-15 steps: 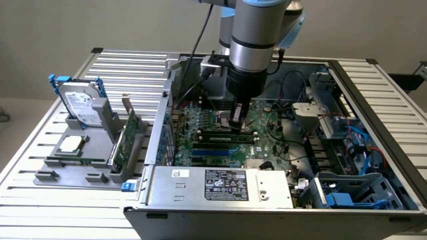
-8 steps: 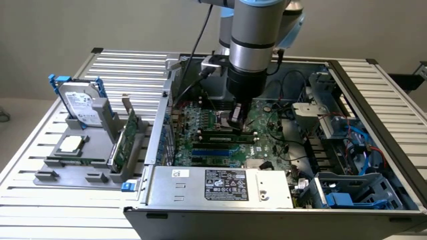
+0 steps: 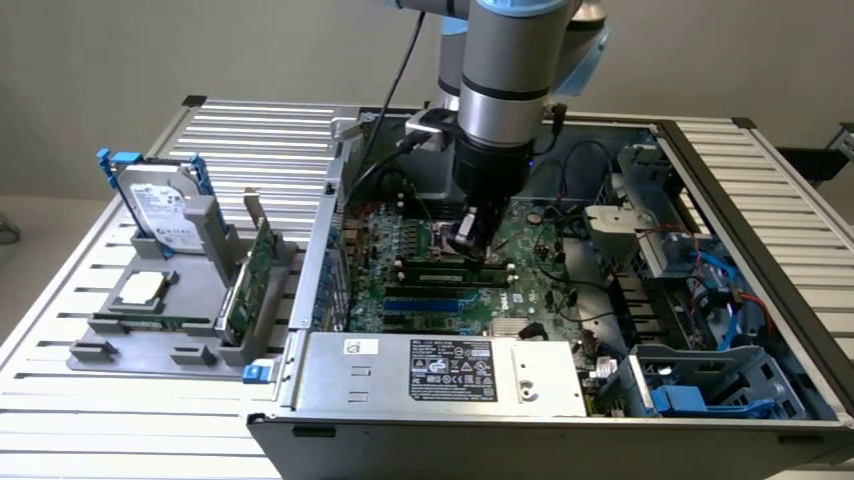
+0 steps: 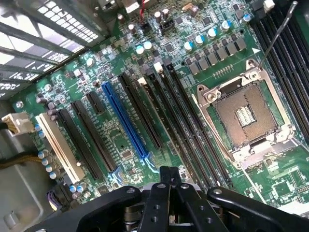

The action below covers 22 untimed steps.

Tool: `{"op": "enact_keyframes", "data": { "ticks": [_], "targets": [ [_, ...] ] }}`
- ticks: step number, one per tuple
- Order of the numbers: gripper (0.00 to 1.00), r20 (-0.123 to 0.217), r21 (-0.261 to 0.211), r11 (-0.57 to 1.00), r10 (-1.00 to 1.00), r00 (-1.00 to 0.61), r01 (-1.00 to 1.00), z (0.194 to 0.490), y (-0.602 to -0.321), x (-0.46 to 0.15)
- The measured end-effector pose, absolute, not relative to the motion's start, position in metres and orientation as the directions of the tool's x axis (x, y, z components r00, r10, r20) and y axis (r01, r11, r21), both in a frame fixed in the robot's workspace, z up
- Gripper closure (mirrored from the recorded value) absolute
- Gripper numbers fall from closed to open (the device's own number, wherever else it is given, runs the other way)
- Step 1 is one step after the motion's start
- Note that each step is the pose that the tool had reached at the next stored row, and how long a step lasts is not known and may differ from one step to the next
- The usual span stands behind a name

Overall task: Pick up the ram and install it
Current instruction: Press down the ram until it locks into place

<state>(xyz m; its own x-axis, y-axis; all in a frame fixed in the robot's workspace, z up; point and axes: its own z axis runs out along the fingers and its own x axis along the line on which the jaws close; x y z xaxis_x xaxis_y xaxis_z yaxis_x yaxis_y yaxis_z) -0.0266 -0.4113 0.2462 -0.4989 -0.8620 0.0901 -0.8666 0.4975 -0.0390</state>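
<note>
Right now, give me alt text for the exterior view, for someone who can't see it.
A robot arm reaches down into an open computer case, its gripper low over the green motherboard near the black memory slots. On the exterior view's left, a grey holder carries a hard drive and a green card.

The motherboard (image 4: pixel 120 140) is showing deep green, carrying one bright blue expansion slot (image 4: pixel 126 121), a cream-white slot (image 4: pixel 58 147) and black memory slots (image 4: pixel 188 130). The hard drive (image 3: pixel 163 212) is gleaming silver with blue handles. The power supply (image 3: pixel 447 370) is showing grey with a white label. The arm (image 3: pixel 514 60) is showing silver-grey above a black gripper (image 3: pixel 470 237).
</note>
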Motion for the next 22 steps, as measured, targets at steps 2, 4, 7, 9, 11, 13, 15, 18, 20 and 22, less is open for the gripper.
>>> {"op": "enact_keyframes", "data": {
  "ticks": [2, 4, 7, 9, 11, 13, 15, 18, 20, 22],
  "targets": [
    [0.89, 0.090, -0.039, 0.528, -0.843, -0.530, -0.848, 0.2458, -0.4113, -0.0266],
    [0.89, 0.090, -0.039, 0.560, -0.823, -0.561, -0.828, 0.2454, -0.4113, -0.0266],
    [0.89, 0.090, -0.039, 0.604, -0.791, -0.605, -0.796, 0.2449, -0.4113, -0.0266],
    [0.89, 0.090, -0.039, 0.633, -0.769, -0.633, -0.773, 0.2446, -0.4113, -0.0266],
    [0.89, 0.090, -0.039, 0.659, -0.746, -0.660, -0.751, 0.2445, -0.4113, -0.0266],
    [0.89, 0.090, -0.039, 0.683, -0.725, -0.683, -0.729, 0.2444, -0.4113, -0.0266],
    [0.89, 0.090, -0.040, 0.705, -0.704, -0.705, -0.708, 0.2445, -0.4113, -0.0266],
    [0.89, 0.089, -0.040, 0.736, -0.671, -0.736, -0.676, 0.2445, -0.4113, -0.0266],
    [0.89, 0.088, -0.041, 0.754, -0.650, -0.755, -0.655, 0.2445, -0.4113, -0.0266],
    [0.89, 0.087, -0.042, 0.772, -0.630, -0.772, -0.635, 0.2445, -0.4113, -0.0266]
  ]
}}
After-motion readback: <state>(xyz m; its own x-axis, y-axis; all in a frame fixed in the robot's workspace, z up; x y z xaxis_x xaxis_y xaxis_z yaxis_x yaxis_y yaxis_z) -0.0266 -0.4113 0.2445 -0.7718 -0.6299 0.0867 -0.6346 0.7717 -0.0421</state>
